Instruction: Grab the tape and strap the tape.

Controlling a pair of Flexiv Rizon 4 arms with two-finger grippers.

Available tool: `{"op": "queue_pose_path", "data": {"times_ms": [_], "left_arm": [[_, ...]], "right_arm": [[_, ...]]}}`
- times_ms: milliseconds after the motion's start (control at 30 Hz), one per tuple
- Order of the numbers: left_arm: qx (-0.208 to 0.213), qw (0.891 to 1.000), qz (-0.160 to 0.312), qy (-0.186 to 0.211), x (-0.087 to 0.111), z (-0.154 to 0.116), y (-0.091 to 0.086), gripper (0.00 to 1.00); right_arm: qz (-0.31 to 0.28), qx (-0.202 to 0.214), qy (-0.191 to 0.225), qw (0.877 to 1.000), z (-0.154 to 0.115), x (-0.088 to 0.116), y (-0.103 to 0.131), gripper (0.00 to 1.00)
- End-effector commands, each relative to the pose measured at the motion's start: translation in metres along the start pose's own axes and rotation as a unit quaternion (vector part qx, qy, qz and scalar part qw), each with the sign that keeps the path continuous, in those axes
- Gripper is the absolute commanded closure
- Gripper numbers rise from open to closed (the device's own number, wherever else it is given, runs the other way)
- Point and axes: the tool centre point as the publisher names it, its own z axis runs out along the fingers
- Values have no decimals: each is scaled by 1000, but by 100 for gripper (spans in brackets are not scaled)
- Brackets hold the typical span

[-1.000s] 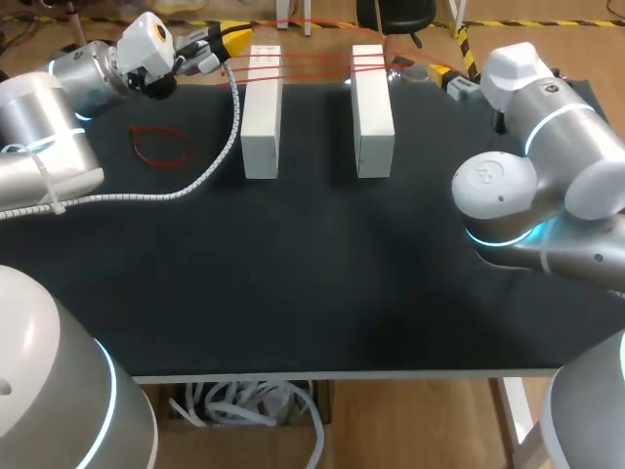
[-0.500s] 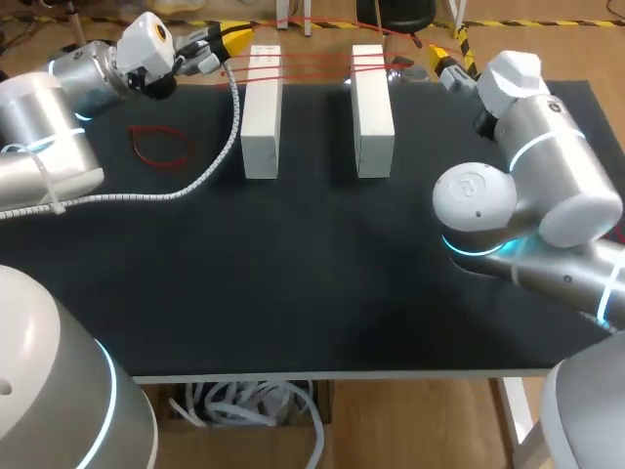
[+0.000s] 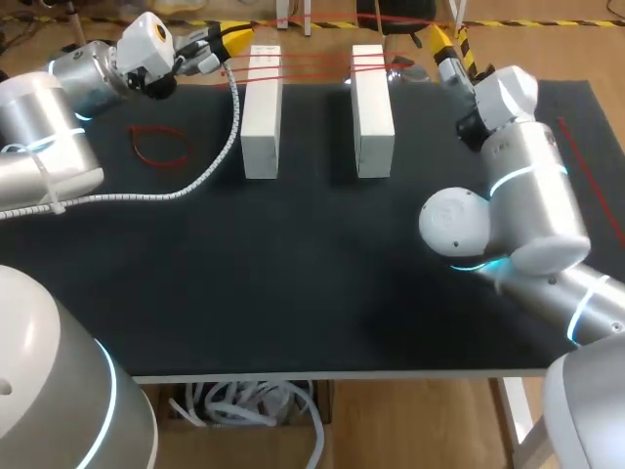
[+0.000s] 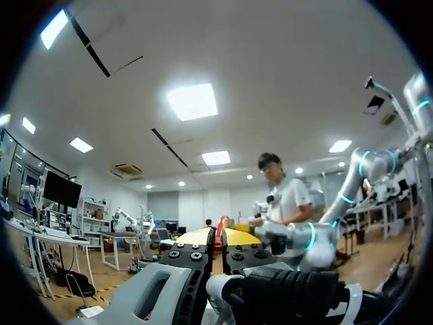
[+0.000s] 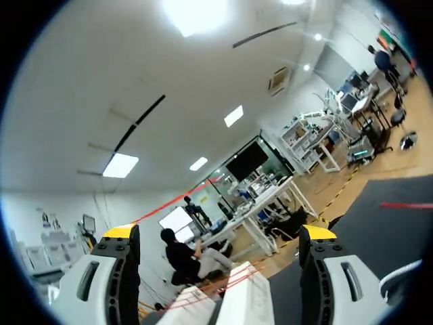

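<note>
Several strands of stretched tape span left block to right block, long axis side to side. Your left gripper is clamped on its left end. Your right gripper, fingers wide apart, is nearer its right end.

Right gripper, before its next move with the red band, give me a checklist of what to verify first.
1. Left gripper shut on the red band: ok.
2. Right gripper open: ok.
3. Right gripper touching that band: cannot tell.
4. Left block and right block upright: ok.
5. Stretched bands sitting across both blocks: ok.
6. Loose band lying apart from both grippers: ok.
</note>
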Motion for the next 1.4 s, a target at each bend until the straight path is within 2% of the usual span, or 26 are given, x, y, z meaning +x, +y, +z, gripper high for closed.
{"op": "queue_pose_path", "data": {"times_ms": [33,467,567,633,1133,1200,1267,1400], "left_arm": [[1,1000,1,-1,1,0,1,100],[1,1000,1,-1,1,0,1,100],[1,1000,1,-1,1,0,1,100],[1,1000,1,-1,1,0,1,100],[1,1000,1,-1,1,0,1,100],[1,1000,1,-1,1,0,1,100],[1,1000,1,-1,1,0,1,100],[1,1000,1,-1,1,0,1,100]], "right_arm": [[80,-117,81,987,0,-6,-4,0],[103,-108,79,986,-3,15,6,0],[81,-100,85,988,-5,18,8,0],[7,-79,98,992,-6,16,8,0],[7,-79,98,992,-6,16,8,0],[53,-89,93,990,-6,23,7,0],[73,-92,99,988,-6,33,8,0],[104,-92,81,987,-8,43,13,0]]}}
